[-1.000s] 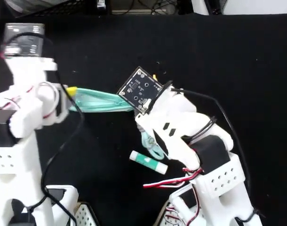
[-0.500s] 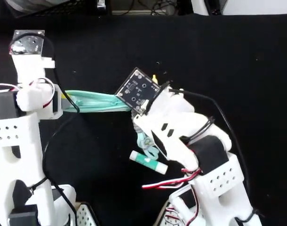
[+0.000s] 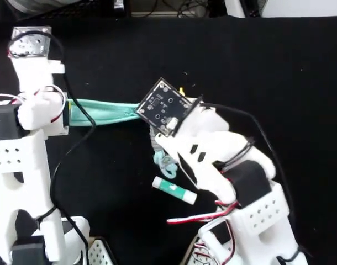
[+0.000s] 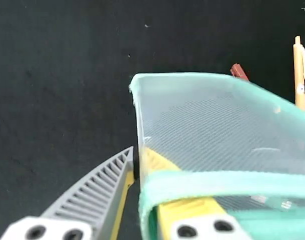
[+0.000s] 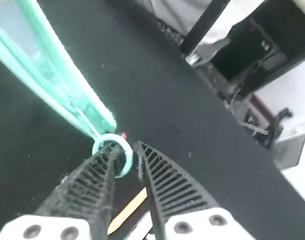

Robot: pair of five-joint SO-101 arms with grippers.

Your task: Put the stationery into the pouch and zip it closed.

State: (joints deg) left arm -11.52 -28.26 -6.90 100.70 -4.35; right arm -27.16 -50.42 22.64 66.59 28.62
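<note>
**Two arms hold a pouch taut over the table.** A teal mesh pouch (image 3: 105, 112) is stretched between two white robot arms over a black table (image 3: 279, 72).

The left gripper (image 4: 137, 161) is clamped on one end of the pouch. Its grey and yellow fingers sit close together with the pouch's edge between them.

At the pouch's opposite end, the right gripper (image 5: 126, 150) is drawn narrow. Its two ribbed fingers pinch the teal zip ring (image 5: 108, 136) at the pouch's corner. How far the zip is closed cannot be told.

A teal cord (image 3: 165, 163) curls just beside that ring end, on the side of the pouch toward the arms' bases. A glue stick (image 3: 174, 189) lies on the table beyond the cord, apart from the pouch.

A yellow pen (image 4: 298, 70) lies on the table on the pouch's other side, near the ring end. A small brown item (image 4: 237, 71) shows just past the pouch's edge. Both are outside the pouch.
</note>
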